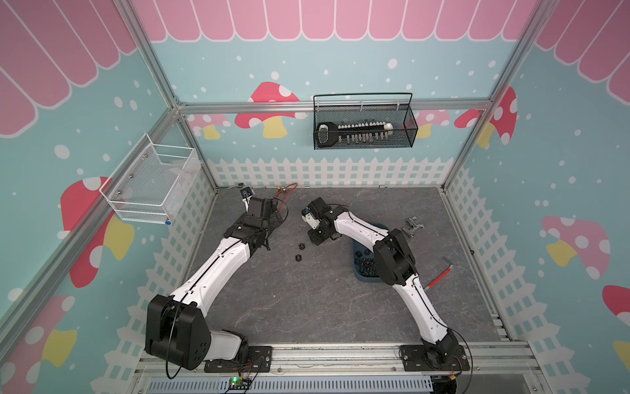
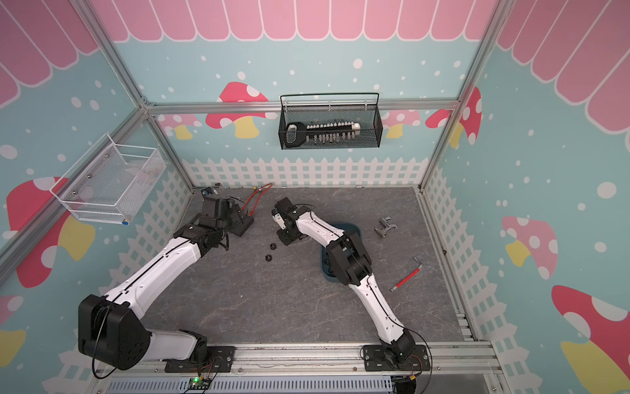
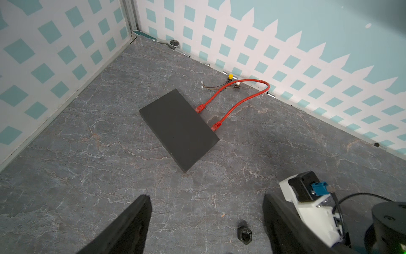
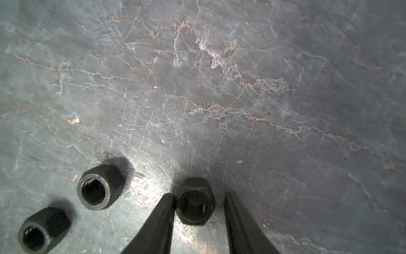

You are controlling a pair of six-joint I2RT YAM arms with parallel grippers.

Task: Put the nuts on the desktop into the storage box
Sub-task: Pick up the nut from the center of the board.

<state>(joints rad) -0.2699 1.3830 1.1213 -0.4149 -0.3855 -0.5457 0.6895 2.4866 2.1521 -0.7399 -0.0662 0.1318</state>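
Fig.: R gripper low over desktop, jaws part-open astride one nut; one finger touching its flat, the other just clear, so not yet held. Nut stands hole-up. Two more nuts lie beside. L gripper wide open, empty, farther off. Box sits under the R arm.

desktop | nuts, storage box, flat black box, perhaps wrench
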